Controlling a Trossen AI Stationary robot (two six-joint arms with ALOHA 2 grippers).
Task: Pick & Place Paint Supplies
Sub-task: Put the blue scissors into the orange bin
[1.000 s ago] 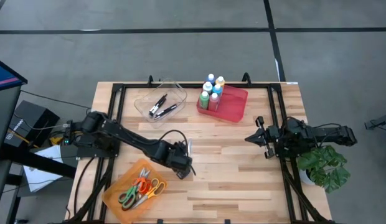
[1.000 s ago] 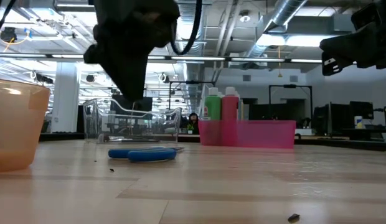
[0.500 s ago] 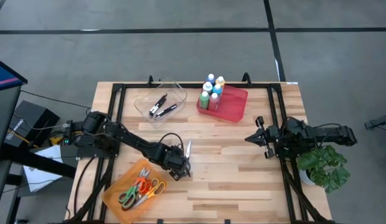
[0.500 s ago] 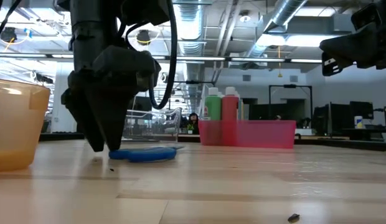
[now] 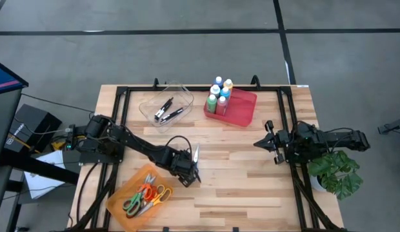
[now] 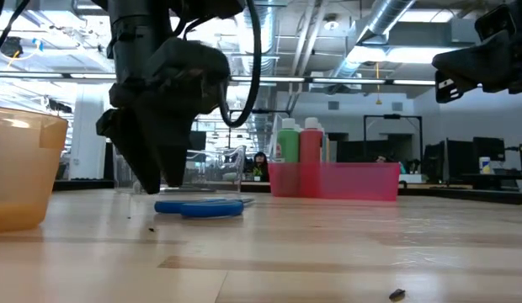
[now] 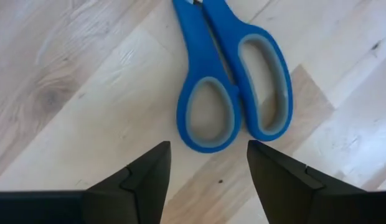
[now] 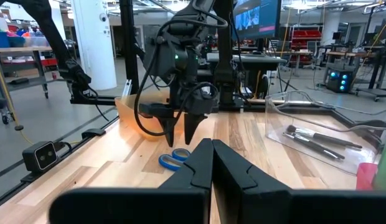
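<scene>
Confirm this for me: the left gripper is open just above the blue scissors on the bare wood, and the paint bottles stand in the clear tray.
One detail is wrong: the paint bottles stand in the red tray, not the clear tray, which holds brushes, as the high view shows. The rest holds: the left gripper is open just above the blue scissors on the bare wood.

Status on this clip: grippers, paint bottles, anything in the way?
Left gripper open, just above blue scissors lying on the table. Right gripper shut, waiting at right. Paint bottles upright in red bin. Nothing in the way.
</scene>
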